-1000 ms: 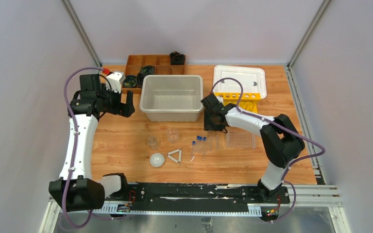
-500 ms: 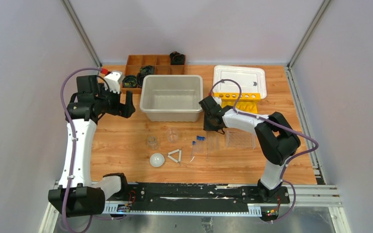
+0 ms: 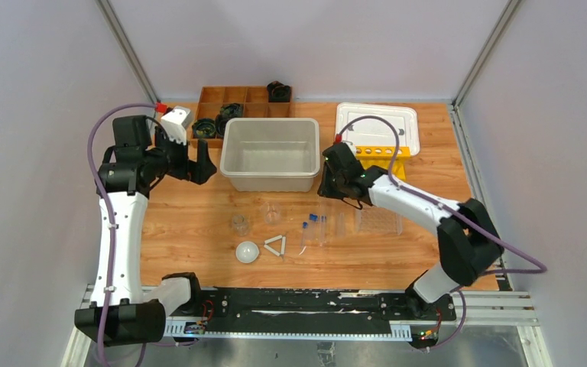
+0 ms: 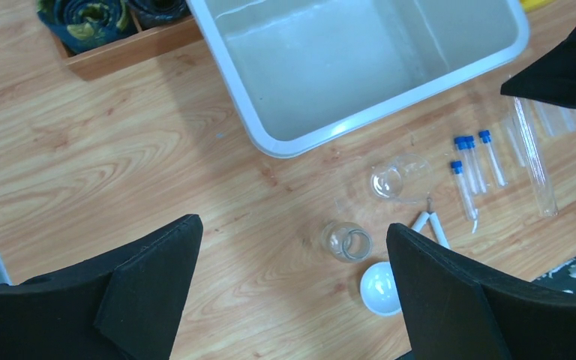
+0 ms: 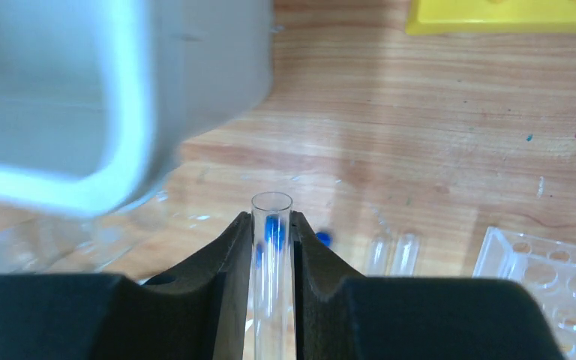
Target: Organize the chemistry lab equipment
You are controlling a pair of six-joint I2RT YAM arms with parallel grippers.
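My right gripper (image 5: 271, 225) is shut on a clear uncapped tube (image 5: 271, 259), held off the table just in front of the white bin (image 3: 270, 155). From above, that right gripper (image 3: 335, 187) hangs behind the blue-capped tubes (image 3: 313, 225) and the clear plastic rack (image 3: 378, 220). Two small beakers (image 3: 272, 212) (image 3: 240, 224), the white dome (image 3: 248, 252) and the white triangle (image 3: 276, 245) lie in the table's middle. The yellow rack (image 3: 381, 159) stands at the back right. My left gripper (image 3: 199, 164) hovers open and empty left of the bin; its view shows a beaker (image 4: 346, 241) and the dome (image 4: 381, 288) below.
A wooden divided tray (image 3: 233, 103) with black coiled objects sits at the back left. A white shallow tray (image 3: 377, 126) lies behind the yellow rack. Two more uncapped tubes (image 5: 394, 251) lie on the wood beside the clear rack.
My right gripper has closed on the clear tube and risen with it toward the bin. The left arm has risen slightly, still open.
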